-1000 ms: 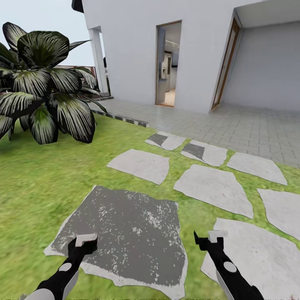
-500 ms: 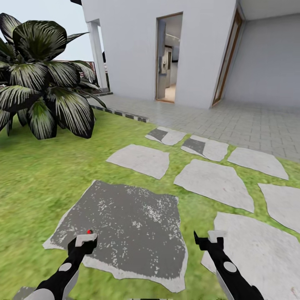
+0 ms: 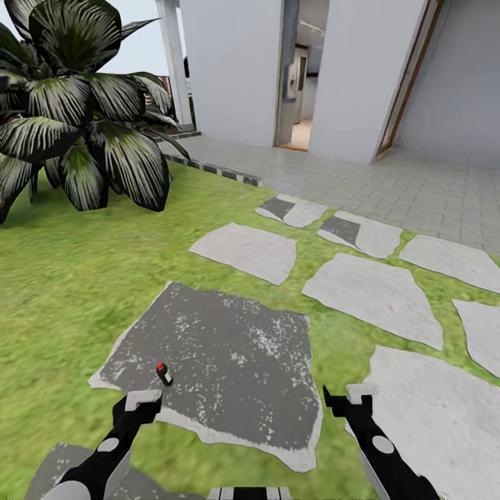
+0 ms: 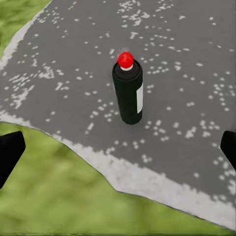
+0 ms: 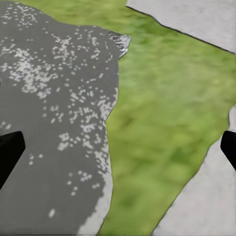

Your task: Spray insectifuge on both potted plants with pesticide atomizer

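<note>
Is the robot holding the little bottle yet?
No. Both claws, left and right, are open and empty. The bottle stands alone on the dark stone.

No writing, brand, number or sign can be read anywhere. The slim dark green cylindrical pesticide atomizer [image 4: 128,92], standing on the grey speckled stone slab [image 4: 187,73], carries a plain white label band with no legible lettering.
</note>
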Robot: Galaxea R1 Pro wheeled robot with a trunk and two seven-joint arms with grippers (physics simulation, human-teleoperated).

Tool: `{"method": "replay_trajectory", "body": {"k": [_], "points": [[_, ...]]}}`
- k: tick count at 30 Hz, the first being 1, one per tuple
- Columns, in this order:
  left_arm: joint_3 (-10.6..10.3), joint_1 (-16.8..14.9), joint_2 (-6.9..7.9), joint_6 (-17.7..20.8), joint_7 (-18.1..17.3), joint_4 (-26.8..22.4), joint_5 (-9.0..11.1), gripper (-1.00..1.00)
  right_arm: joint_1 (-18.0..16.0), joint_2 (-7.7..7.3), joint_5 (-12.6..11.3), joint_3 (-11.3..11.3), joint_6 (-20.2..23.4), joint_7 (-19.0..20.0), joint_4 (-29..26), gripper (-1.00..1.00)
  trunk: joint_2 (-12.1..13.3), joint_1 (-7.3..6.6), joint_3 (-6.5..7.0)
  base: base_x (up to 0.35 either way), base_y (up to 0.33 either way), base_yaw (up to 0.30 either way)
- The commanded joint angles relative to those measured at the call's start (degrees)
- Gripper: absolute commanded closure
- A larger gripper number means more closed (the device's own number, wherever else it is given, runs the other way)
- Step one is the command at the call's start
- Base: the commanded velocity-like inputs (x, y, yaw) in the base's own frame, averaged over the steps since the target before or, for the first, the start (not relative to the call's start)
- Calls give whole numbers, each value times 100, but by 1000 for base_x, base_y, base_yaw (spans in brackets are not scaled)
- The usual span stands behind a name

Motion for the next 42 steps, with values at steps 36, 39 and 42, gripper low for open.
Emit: {"method": "replay_trajectory", "body": {"k": [36, 39, 42], "points": [[62, 2, -2, -631, 14, 211, -25, -100, -2, -2, 6, 2, -17, 1, 9, -100, -50, 91, -1023, 0, 0, 3], [69, 2, -1, -641, 14, 220, -25, -100, -2, -2, 6, 2, -17, 1, 9, -100, -54, 99, -1117, 0, 0, 0], [83, 2, 0, -640, 15, 218, -21, -100, -2, -2, 6, 2, -17, 1, 10, -100, -58, 107, -1210, 0, 0, 0]]}}
